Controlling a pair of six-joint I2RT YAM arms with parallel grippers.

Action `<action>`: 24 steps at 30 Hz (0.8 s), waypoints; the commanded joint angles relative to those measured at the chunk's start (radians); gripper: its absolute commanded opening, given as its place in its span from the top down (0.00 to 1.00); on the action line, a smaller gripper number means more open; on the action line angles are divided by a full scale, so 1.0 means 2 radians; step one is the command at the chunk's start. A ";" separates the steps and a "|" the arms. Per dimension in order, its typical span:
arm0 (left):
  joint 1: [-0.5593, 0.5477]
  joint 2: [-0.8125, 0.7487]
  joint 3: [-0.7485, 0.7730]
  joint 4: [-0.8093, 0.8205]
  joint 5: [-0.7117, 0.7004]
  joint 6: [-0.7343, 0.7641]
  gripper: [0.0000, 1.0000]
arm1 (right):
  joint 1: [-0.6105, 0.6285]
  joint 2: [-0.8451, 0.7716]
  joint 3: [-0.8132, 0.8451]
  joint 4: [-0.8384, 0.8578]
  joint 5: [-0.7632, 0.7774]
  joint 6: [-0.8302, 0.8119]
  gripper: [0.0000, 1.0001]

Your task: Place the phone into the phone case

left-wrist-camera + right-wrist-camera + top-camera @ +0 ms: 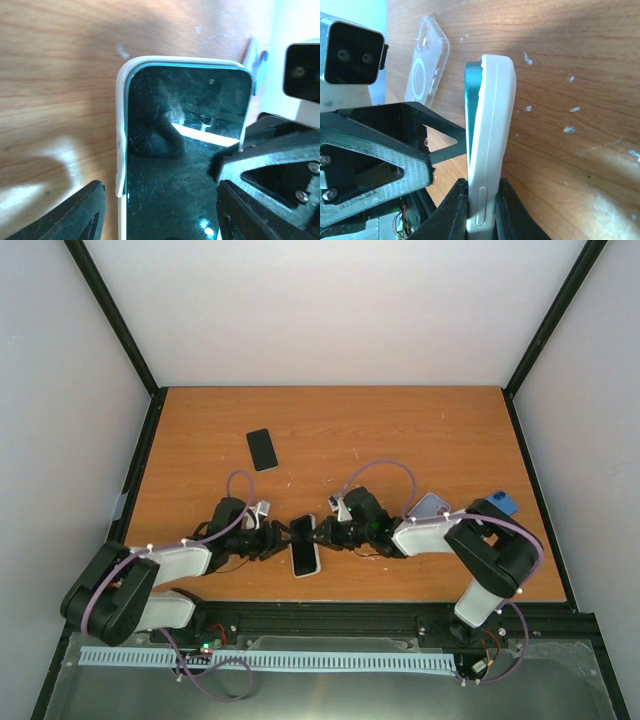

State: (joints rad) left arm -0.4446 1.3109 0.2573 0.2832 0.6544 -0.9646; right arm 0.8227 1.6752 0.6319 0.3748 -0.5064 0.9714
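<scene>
A black-screened phone (305, 552) sits in a white phone case (120, 125) between both grippers near the table's front edge. In the left wrist view the phone (185, 150) fills the middle, and the case's left rim stands slightly off it partway down. My left gripper (160, 220) is open, with its fingers either side of the phone and a gap on the left. My right gripper (482, 200) is shut on the white case (492, 125), pinching it across its faces, with the phone's teal edge (471, 100) showing. In the top view the left gripper (283, 538) and right gripper (323, 533) face each other.
A second black phone (262, 449) lies flat at the table's middle left. A clear case (430, 505) and a blue case (503, 502) lie by the right arm. The clear case also shows in the right wrist view (425, 60).
</scene>
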 commanded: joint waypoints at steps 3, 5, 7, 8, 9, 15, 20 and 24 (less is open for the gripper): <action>-0.005 -0.084 0.024 -0.024 0.020 0.011 0.34 | 0.001 -0.098 -0.030 0.029 0.013 -0.012 0.97; -0.005 -0.109 0.026 -0.028 0.031 0.008 0.30 | 0.001 -0.136 -0.048 0.046 0.018 -0.005 0.97; -0.005 -0.135 0.027 -0.026 0.045 0.003 0.27 | 0.001 -0.172 -0.065 0.057 0.025 0.002 0.97; -0.005 -0.146 0.027 -0.022 0.054 0.001 0.26 | 0.001 -0.189 -0.071 0.063 0.026 0.005 0.97; -0.005 -0.159 0.025 -0.013 0.063 -0.003 0.25 | 0.001 -0.205 -0.076 0.070 0.025 0.007 0.97; -0.005 -0.207 0.003 0.082 0.124 -0.041 0.30 | 0.001 -0.267 -0.093 0.123 0.010 0.024 0.95; -0.005 -0.200 -0.014 0.169 0.158 -0.071 0.43 | 0.001 -0.267 -0.079 0.137 -0.004 0.033 0.95; -0.005 -0.197 -0.021 0.200 0.167 -0.081 0.61 | 0.002 -0.255 -0.084 0.168 -0.014 0.050 0.95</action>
State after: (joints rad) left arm -0.4454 0.9146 0.2256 0.5415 0.9318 -1.0908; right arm 0.8227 1.1572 0.4484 0.5652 -0.5014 1.0317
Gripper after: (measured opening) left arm 0.465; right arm 0.106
